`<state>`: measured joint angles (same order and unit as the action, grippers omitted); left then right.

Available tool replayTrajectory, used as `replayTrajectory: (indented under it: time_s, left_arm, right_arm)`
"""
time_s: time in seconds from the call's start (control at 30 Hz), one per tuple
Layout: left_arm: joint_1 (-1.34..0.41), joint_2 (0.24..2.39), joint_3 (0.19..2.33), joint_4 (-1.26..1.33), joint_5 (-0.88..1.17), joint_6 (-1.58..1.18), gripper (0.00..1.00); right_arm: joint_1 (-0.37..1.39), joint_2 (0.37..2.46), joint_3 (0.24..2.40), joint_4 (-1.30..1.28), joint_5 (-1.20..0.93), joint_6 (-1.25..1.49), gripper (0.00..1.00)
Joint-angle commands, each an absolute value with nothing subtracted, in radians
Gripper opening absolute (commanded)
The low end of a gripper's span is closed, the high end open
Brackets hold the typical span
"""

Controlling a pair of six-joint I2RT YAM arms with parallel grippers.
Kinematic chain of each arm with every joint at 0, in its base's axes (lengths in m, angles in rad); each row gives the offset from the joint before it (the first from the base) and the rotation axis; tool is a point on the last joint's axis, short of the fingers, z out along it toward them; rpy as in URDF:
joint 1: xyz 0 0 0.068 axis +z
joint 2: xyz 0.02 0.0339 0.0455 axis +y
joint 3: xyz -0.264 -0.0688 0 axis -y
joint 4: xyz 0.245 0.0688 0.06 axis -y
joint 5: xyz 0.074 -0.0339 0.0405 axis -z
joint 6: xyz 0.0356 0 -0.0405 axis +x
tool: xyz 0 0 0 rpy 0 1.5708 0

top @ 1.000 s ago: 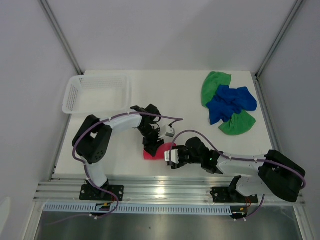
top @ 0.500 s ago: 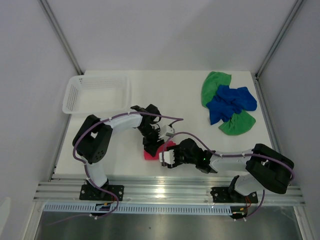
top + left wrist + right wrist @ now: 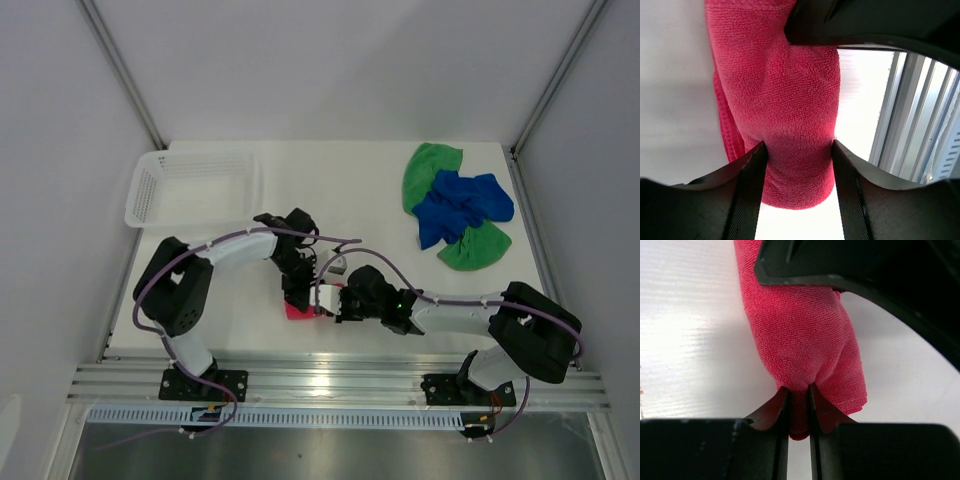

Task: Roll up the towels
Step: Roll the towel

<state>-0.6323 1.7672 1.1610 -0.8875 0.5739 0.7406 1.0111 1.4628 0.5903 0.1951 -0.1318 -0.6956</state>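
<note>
The pink towel [image 3: 298,311] is bunched up near the front edge of the surface [image 3: 370,200], with both claws on it. The left claw [image 3: 799,170] straddles the thick part of the bundle, fingers pressed in on either side. The right claw [image 3: 799,412] is pinched tight on a thin fold at its end. It looks like soft, light terry, so I'd guess it sags and unrolls if let go. Better to grab the bulk than a loose corner. The blue towel [image 3: 460,205] and green towel [image 3: 430,165] lie heaped together far right, well apart from the white basket [image 3: 150,190].
</note>
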Motion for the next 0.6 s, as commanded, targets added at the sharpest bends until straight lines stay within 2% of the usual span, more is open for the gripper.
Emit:
replayTrajectory:
  time_s: [0.0,0.5,0.57]
  left_arm:
    - [-0.618,1.677,1.121,-0.867,0.551,0.719,0.58]
    - [-0.443,1.562,1.241,-0.986,0.471,0.882,0.61]
    - [-0.455,1.53,1.223,-0.954,0.479,0.91,0.64]
  right_arm:
    - [0.999,1.477,0.632,0.121,-0.175,-0.543,0.04]
    - [0.902,1.48,0.634,0.135,-0.354,-0.27,0.02]
    - [0.885,1.485,0.64,0.14,-0.368,-0.256,0.01]
